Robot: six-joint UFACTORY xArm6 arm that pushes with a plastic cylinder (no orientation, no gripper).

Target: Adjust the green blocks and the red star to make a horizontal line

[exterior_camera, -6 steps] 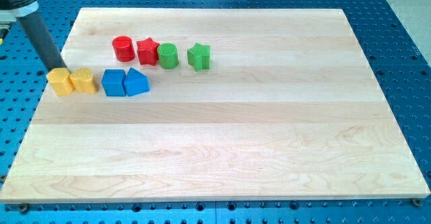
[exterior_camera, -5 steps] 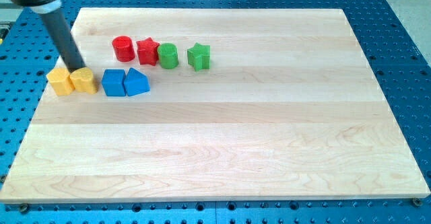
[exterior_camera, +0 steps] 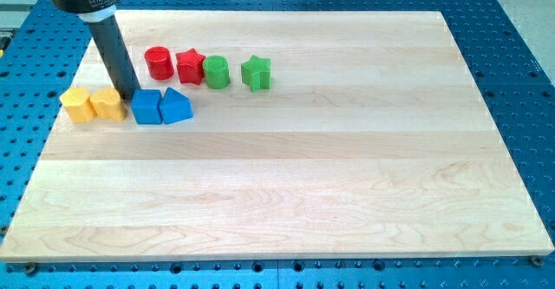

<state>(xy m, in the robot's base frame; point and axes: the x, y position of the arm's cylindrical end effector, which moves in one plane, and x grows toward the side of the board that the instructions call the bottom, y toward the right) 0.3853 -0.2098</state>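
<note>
The red star [exterior_camera: 190, 65], the green cylinder [exterior_camera: 216, 71] and the green star [exterior_camera: 256, 72] stand in a rough row near the view's top left, with a red cylinder [exterior_camera: 159, 62] at the row's left end. The green star sits a little apart to the right. My tip [exterior_camera: 129, 95] is down on the board, left of and below this row, between the right yellow block [exterior_camera: 107, 103] and the blue cube [exterior_camera: 146, 106]. It touches none of the green blocks or the red star.
A second yellow block [exterior_camera: 77, 105] lies left of the first. A blue wedge-like block [exterior_camera: 176, 106] sits right of the blue cube. The wooden board [exterior_camera: 347, 176] rests on a blue perforated table.
My tip has moved to the right, from behind the left yellow block to the gap between the right yellow block and the blue cube. No block has moved.
</note>
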